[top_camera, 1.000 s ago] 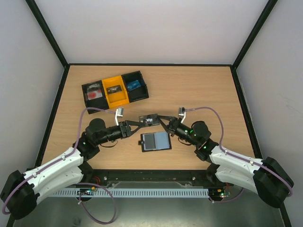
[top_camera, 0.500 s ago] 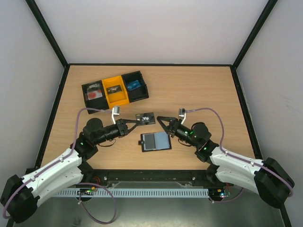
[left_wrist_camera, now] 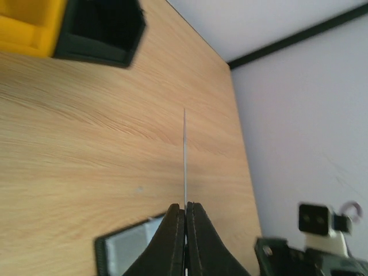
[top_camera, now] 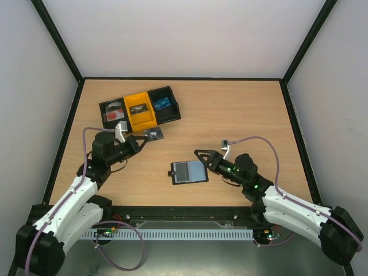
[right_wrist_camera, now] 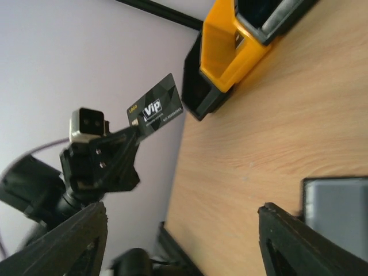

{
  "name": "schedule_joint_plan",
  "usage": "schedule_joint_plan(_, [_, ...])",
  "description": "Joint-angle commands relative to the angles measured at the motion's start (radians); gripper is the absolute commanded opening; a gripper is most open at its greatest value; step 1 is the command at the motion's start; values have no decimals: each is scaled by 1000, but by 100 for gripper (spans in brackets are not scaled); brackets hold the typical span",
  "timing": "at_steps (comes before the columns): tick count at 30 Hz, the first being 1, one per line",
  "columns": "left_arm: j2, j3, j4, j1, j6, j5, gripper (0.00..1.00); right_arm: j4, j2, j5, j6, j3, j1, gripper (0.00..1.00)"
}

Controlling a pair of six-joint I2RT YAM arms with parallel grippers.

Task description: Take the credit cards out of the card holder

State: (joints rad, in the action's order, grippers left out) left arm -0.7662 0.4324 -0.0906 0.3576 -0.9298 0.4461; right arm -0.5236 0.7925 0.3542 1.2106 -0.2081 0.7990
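A black credit card (top_camera: 153,134) printed "Vip" (right_wrist_camera: 154,109) is held in the air just in front of the tray, with my left gripper (top_camera: 140,140) shut on its edge. The left wrist view shows the card edge-on as a thin pale line (left_wrist_camera: 184,155) rising from the closed left gripper (left_wrist_camera: 185,208). The black card holder (top_camera: 188,171) lies open on the table, grey-blue panels up, and appears too in the left wrist view (left_wrist_camera: 129,247) and the right wrist view (right_wrist_camera: 339,207). Just right of it, my right gripper (top_camera: 202,156) is open and holds nothing (right_wrist_camera: 184,230).
A black-and-yellow three-compartment tray (top_camera: 140,109) with small items stands at the back left, and its yellow bin (right_wrist_camera: 236,40) shows in the right wrist view. Black frame rails (top_camera: 72,123) border the table.
The black card passed from the right gripper to the left. The left arm carried it left toward the tray. The right gripper opened and drew back beside the card holder.
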Motion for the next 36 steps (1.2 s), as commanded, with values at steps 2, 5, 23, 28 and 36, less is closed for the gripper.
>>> schedule_joint_plan(2, [-66,67,97,-168,81,98,3,191,-100,-92,-147,5,2,82])
schedule_joint_plan(5, [-110,102,112,-247,107,92,3,276,-130,-119,-205,-20,2,97])
schedule_joint_plan(23, [-602,546,215,-447,284,0,3,309,-161,-141,-281,-11,2,98])
schedule_joint_plan(28, [-712,625,239,-433,271,-25,3,316,-155,-153,-299,-27,2,98])
schedule_joint_plan(36, [-835,703,244,-398,279,-31,3,297,-150,-158,-290,-22,2,98])
